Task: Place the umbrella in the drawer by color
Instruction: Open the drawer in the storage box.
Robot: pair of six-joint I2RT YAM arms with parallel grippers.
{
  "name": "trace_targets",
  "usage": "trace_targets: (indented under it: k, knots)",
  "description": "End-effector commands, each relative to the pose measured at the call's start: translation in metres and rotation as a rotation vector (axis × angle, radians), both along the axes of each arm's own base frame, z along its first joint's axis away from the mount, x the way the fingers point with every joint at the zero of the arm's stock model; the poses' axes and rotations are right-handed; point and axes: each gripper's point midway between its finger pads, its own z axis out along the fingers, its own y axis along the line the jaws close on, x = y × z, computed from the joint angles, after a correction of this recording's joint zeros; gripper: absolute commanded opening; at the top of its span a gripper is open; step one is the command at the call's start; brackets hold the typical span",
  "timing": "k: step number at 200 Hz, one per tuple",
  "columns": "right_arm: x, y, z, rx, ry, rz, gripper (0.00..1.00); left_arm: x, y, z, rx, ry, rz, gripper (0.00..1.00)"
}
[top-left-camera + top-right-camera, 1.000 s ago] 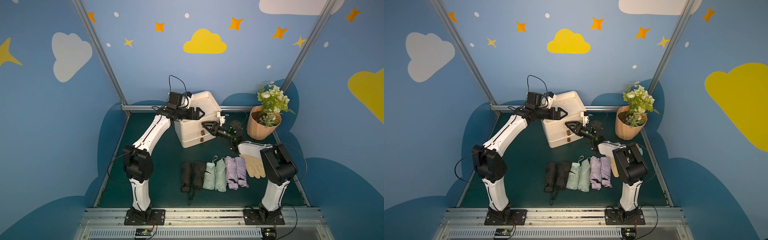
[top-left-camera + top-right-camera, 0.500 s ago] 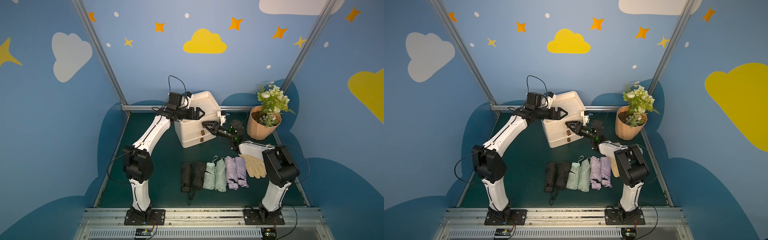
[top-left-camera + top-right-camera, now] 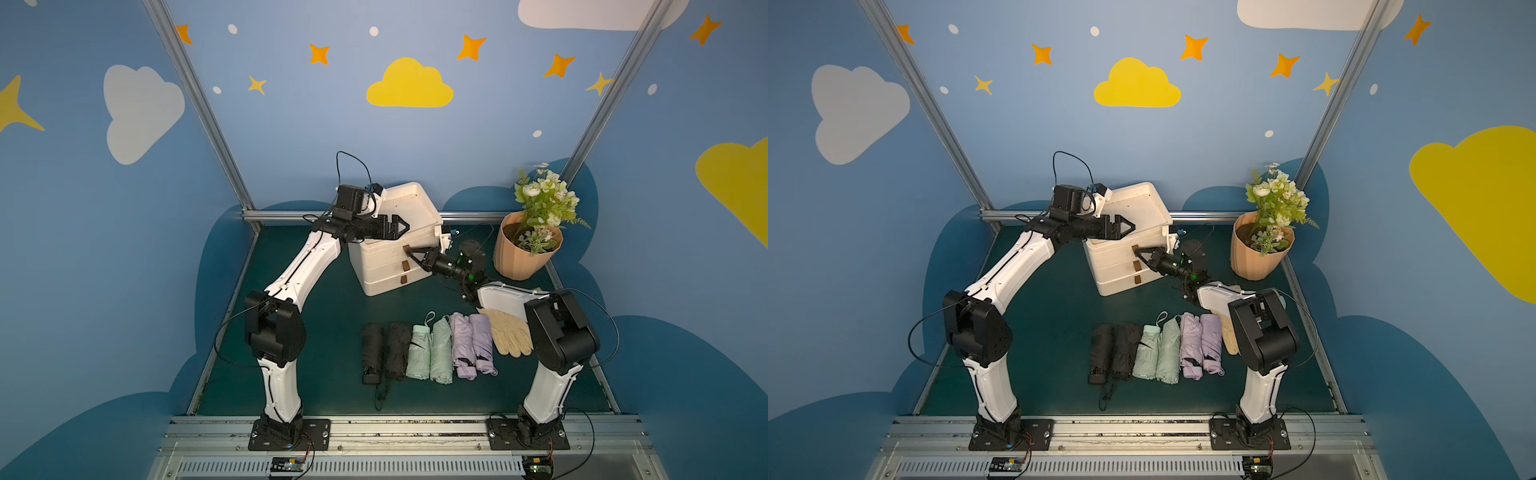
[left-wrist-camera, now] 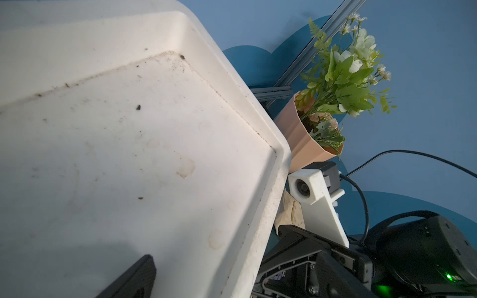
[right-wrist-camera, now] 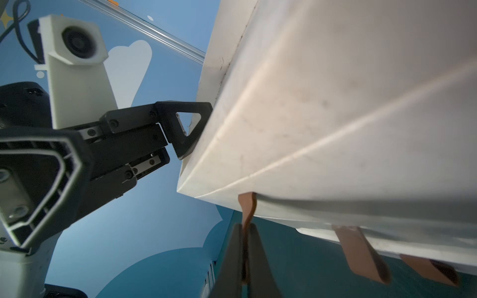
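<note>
The white drawer unit (image 3: 384, 270) (image 3: 1115, 274) stands at the back of the mat, with three brown pull tabs down its front. My right gripper (image 3: 409, 250) (image 3: 1139, 252) (image 5: 245, 228) is shut on the top drawer's brown tab (image 5: 247, 206). My left gripper (image 3: 401, 226) (image 3: 1128, 226) is open astride the unit's top rim. One of its fingers (image 4: 136, 278) lies over the top tray, the other finger (image 5: 191, 129) in the open air off the unit's front. Two black umbrellas (image 3: 384, 349), two mint umbrellas (image 3: 430, 351) and two lavender umbrellas (image 3: 471, 343) lie folded in a row at the front.
A pair of beige gloves (image 3: 509, 332) lies right of the lavender umbrellas, partly under my right arm. A peach flower pot (image 3: 525, 253) (image 4: 296, 134) stands right of the drawer unit. A metal rail (image 3: 291, 215) runs along the back.
My right gripper has closed from partly open onto the top drawer's brown tab. The left gripper has stayed open at the unit's top rim.
</note>
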Motion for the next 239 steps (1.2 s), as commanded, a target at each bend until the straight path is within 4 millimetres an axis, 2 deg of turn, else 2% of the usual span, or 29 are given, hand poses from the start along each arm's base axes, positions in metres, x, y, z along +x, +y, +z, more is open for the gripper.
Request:
trace_targets:
  k: [1,40,57,99,140,173,193,239]
  knots:
    - [-0.015,-0.001,0.009,-0.010,-0.013,0.029,0.00,-0.002,0.010,-0.011,0.020,0.043,0.025,1.00]
    - [-0.040,-0.014,0.011,-0.048,-0.026,0.034,0.00,0.002,0.012,-0.014,0.016,0.049,0.032,1.00]
    - [-0.054,-0.023,0.003,-0.099,0.001,0.022,0.00,0.003,0.012,-0.013,0.012,0.047,0.032,1.00]
    - [-0.079,-0.042,0.002,-0.173,-0.001,0.000,0.02,0.004,0.011,-0.012,0.000,0.050,0.032,1.00]
    - [-0.094,-0.048,0.000,-0.207,0.010,0.010,0.02,0.004,0.010,-0.009,-0.011,0.047,0.030,1.00]
    - [-0.098,-0.057,-0.003,-0.230,0.007,-0.024,0.04,0.004,0.011,-0.003,-0.012,0.031,0.030,1.00]
    - [-0.099,-0.057,-0.002,-0.256,0.003,-0.015,0.12,0.004,0.011,0.004,-0.013,0.017,0.030,1.00]
    - [-0.105,-0.070,0.005,-0.353,-0.019,-0.031,0.46,0.000,0.009,0.033,-0.040,-0.036,0.014,1.00]
